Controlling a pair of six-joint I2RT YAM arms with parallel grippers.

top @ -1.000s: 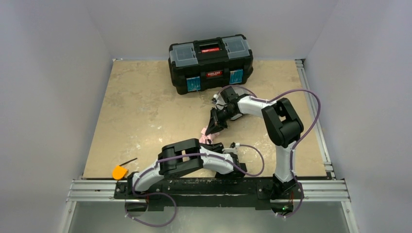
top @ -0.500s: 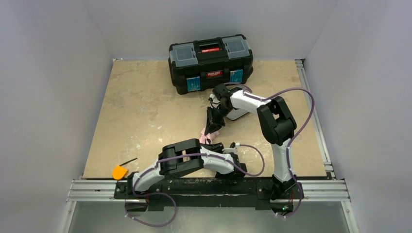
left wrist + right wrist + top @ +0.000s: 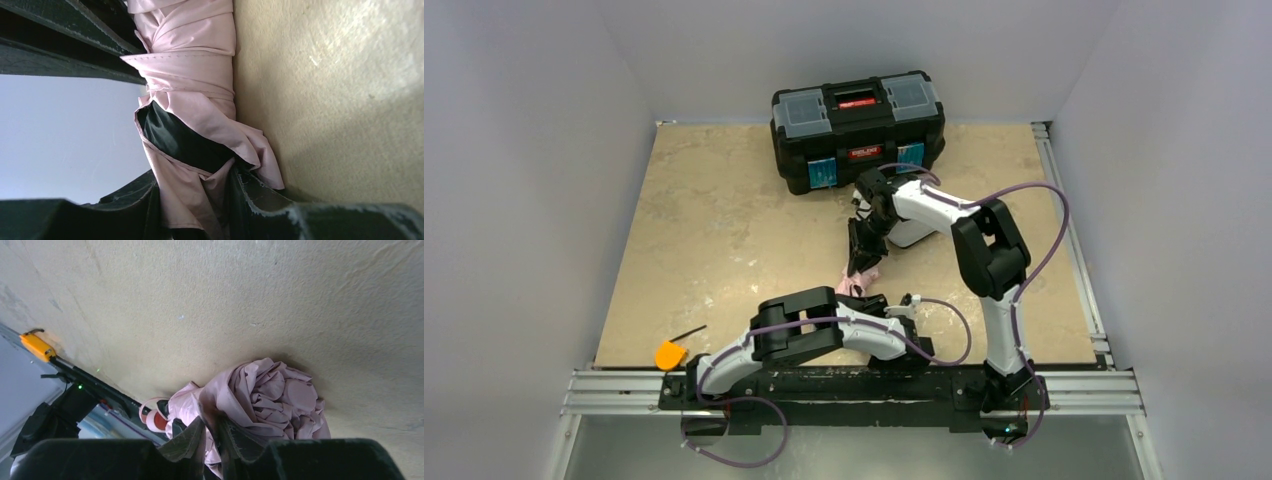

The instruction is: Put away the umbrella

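Between the fingers of the left gripper (image 3: 195,175), a clamped fold of the umbrella (image 3: 190,125), pale pink fabric pressed from both sides by the dark pads (image 3: 260,200). Beyond those fingers, in the left wrist view only, a rolled bundle cinched round the middle by a pink band (image 3: 185,62), with a patch of dark lining showing through a gap in the folds. Just right of the bundle, bare beige table top (image 3: 340,100), the fabric lying against it. Far end out of that view.

At the right gripper (image 3: 212,422), fingers narrowly apart with a wisp of pink fabric in the gap. Cannot tell whether pinched or merely lying there. Just beyond those fingertips, in the right wrist view only, the crumpled end of the canopy, bunched like a rosette on the table. To their left, a pink strap loop (image 3: 144,411), and far off at the table edge a small orange object (image 3: 37,347).

From the top camera, little of the umbrella: a sliver of pink between the two sets of fingers, mostly hidden by the arms. Beyond the right fingers, near the back wall, a black toolbox (image 3: 857,128) with its lid closed, seen in neither wrist view. Well to the left of the left fingers, beside the orange object, a thin black stick (image 3: 690,332).
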